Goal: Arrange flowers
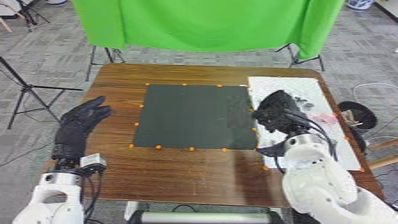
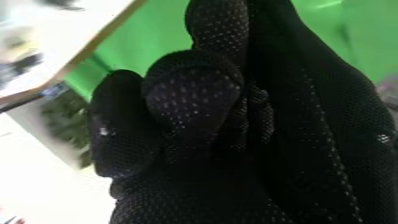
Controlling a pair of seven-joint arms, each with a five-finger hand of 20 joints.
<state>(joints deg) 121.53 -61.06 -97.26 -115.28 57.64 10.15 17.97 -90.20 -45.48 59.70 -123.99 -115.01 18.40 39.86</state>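
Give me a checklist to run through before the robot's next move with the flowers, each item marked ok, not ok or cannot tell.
1. Left robot hand empty: ok, open with nothing in it.
2. Left robot hand off the dark mat: ok, to the mat's left.
3. Right robot hand away from the white sheet: not ok, it is over it.
4. Right robot hand empty: cannot tell.
5. Mat lying flat: ok.
6. Sheet unmarked: not ok, dark and pink marks.

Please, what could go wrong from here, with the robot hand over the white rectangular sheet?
The right black-gloved robot hand is over the white sheet, so lowering it might crease or drag this sheet.

It is also near the dark flat mat with small orange markers around its border; a sideways sweep could perhaps disturb them.
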